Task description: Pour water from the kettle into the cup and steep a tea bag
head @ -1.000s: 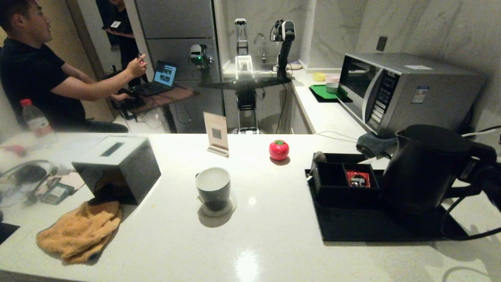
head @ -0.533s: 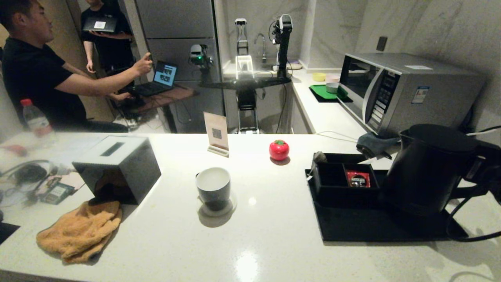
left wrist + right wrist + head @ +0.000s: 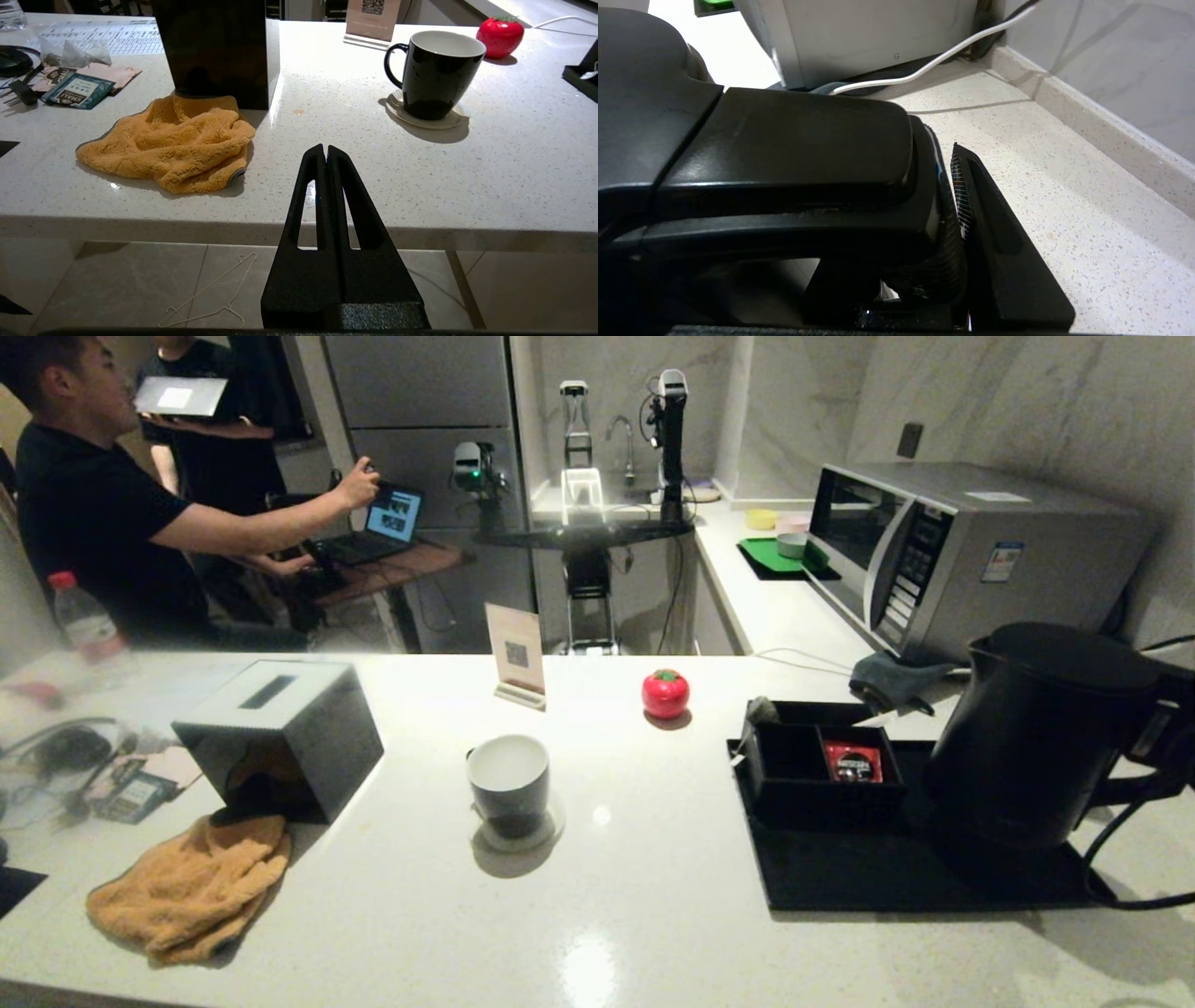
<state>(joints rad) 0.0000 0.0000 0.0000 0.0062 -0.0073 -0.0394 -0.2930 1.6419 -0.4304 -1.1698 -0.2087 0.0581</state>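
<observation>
The kettle (image 3: 1041, 737) is at the right end of the white worktop (image 3: 644, 896), above the black tray (image 3: 896, 877). Its base seems a little tilted, but whether it touches the tray cannot be told. The right claw (image 3: 957, 224) is closed around the kettle's handle (image 3: 784, 154): in the right wrist view one finger (image 3: 999, 242) presses on the outer side of the handle, and the other one is hidden behind it. In the head view this claw is only a dark shape at the right edge, behind the kettle.

Just left of the kettle, on the same tray, there is a black box with compartments (image 3: 822, 770), and a red sachet (image 3: 852, 762) lies in its right compartment. The cup (image 3: 509, 784) stands on a pale coaster (image 3: 551, 826) near the middle of the worktop, well apart from the kettle, and its white inside looks empty.

Behind the cup there are a red tomato-shaped thing (image 3: 665, 693) and a small sign card (image 3: 516, 655). To the left are a black tissue box (image 3: 280, 737) and an orange cloth (image 3: 187, 887) in front of it.

The left claw (image 3: 325, 151) hangs before the front edge of the worktop, its two fingers pressed together and holding nothing.
</observation>
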